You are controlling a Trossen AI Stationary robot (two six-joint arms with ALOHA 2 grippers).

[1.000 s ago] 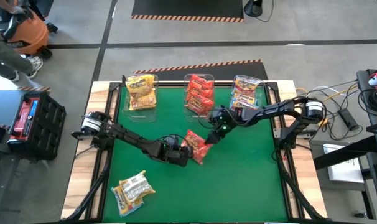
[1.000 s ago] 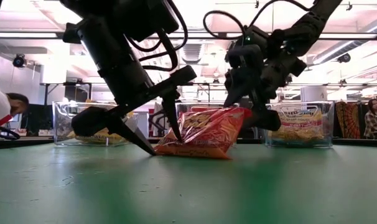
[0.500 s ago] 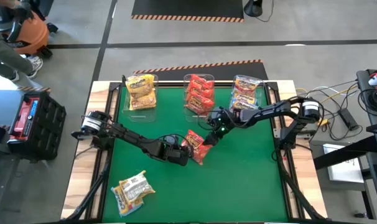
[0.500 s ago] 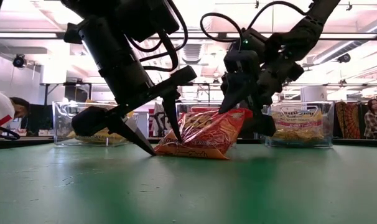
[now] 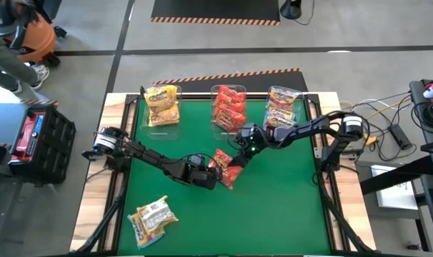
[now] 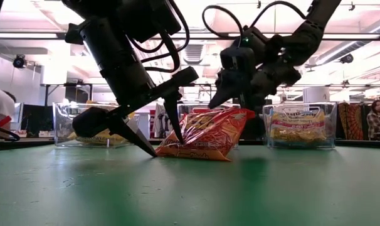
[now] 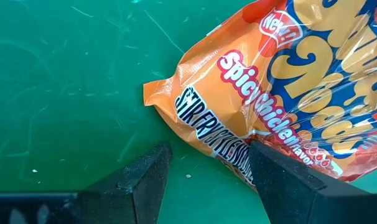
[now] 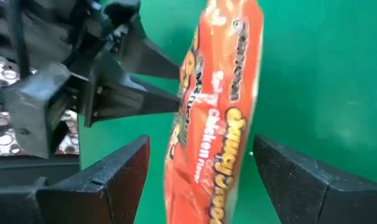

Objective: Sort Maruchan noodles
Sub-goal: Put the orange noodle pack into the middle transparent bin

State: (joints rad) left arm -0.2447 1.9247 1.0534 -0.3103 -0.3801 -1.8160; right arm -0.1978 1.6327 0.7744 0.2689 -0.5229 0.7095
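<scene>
1. The red noodle packet (image 5: 224,166) lies near the middle of the green table (image 5: 288,207), one end propped up off the surface in the low view. It sits in front of the middle bin (image 5: 229,106).
2. The left gripper (image 5: 215,173) is down at the packet's near end. Its fingers (image 7: 148,176) are parted, tips on the table and straddling the packet's corner; whether they press the wrapper cannot be told. It has not moved over the last second.
3. The right gripper (image 5: 239,152) hangs over the packet's far end with fingers (image 8: 107,177) spread wide, released, holding nothing. Since one second ago it has shifted slightly to the left; the low view shows its fingertips now above the packet's raised end rather than beside it.
4. The packet keeps the same place and tilt as before.
5. Behind the packet stand three clear bins: the left bin (image 5: 163,104) with yellow packets, the middle bin with red ones, the right bin (image 5: 282,106) with pale multicoloured ones.
6. Two pale packets lie overlapping on the table, well apart from the red packet, toward the front left corner. Unchanged.
</scene>
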